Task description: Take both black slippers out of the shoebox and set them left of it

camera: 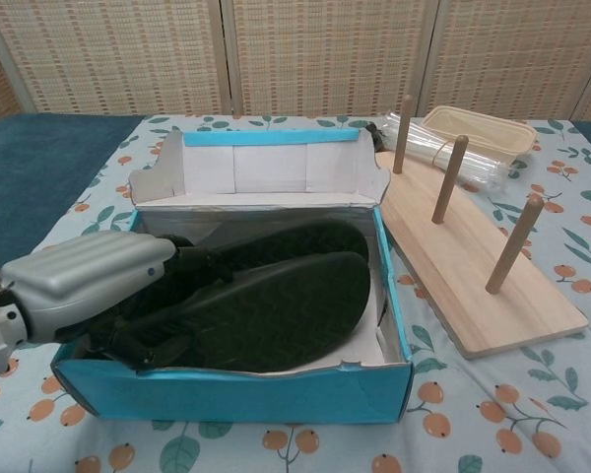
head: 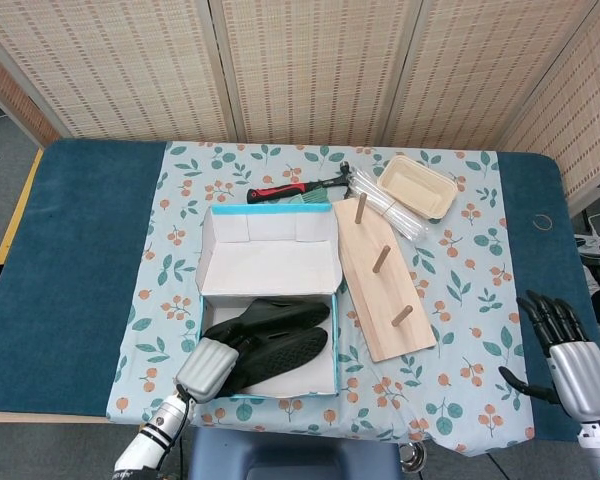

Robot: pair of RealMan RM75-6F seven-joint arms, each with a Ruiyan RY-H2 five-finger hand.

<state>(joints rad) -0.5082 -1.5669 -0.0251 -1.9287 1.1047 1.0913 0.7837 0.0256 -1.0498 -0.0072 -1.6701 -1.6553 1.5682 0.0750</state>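
The blue shoebox (head: 268,262) (camera: 234,395) stands open in the middle of the floral cloth, its lid flap up at the back. Two black slippers (head: 275,335) lie inside, soles up, one (camera: 276,313) in front of the other (camera: 310,239). My left hand (head: 208,367) (camera: 87,283) reaches in over the box's left front corner, and its dark fingers (camera: 192,264) wrap the slippers' left ends. Inside the box the slippers hide part of the hand. My right hand (head: 568,350) hovers off the table's right front, fingers apart and holding nothing.
Right of the box lies a wooden board (head: 382,282) (camera: 473,266) with three upright pegs. Behind it are a beige tray (head: 418,187) and clear plastic wrap (head: 385,210). A red-handled hammer (head: 295,189) lies behind the box. Bare floral cloth (head: 170,290) and blue table lie left of the box.
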